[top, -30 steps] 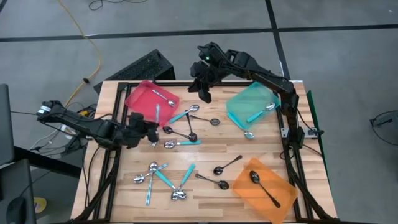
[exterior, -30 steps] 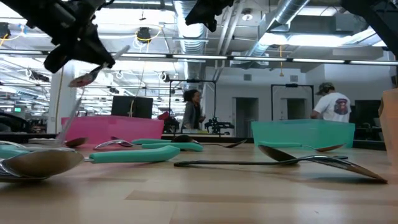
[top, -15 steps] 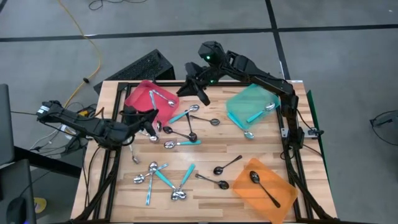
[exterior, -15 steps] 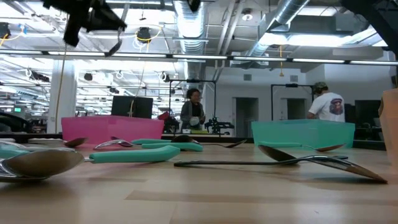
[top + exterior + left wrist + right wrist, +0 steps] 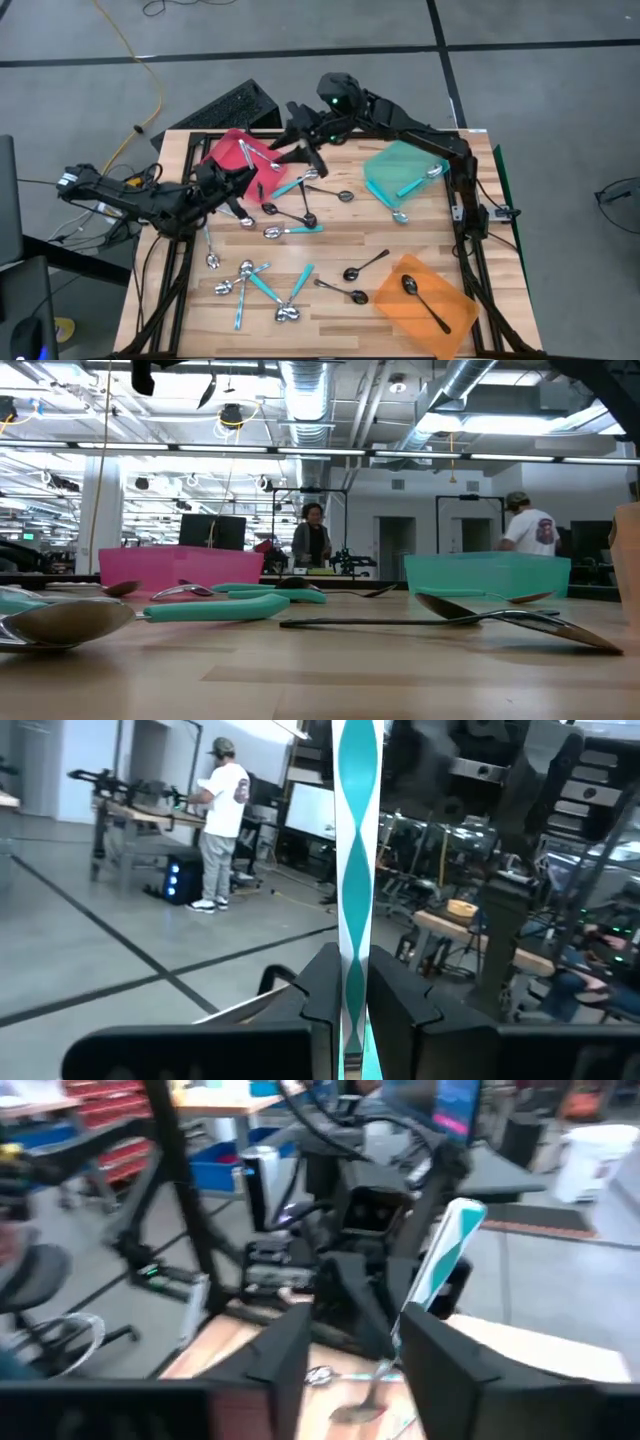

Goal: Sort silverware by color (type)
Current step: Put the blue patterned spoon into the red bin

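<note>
The left gripper (image 5: 350,1000) is clenched on a teal-handled spoon (image 5: 356,870), pinching the handle low so that most of it stands clear beyond the fingers. It hangs above the near edge of the red tray (image 5: 225,150), off the table (image 5: 340,240). The right gripper (image 5: 350,1330) faces it over the tray's far side with its jaws parted, and in its wrist view the handle shows just in front of them.

This looks like a handover, since the teal tray (image 5: 385,160) lies on the right arm's side. To do it well, the right gripper should take the free part of the handle (well clear of the left fingers). It should close fully before the left one lets go, otherwise the spoon may drop among the loose spoons below.
</note>
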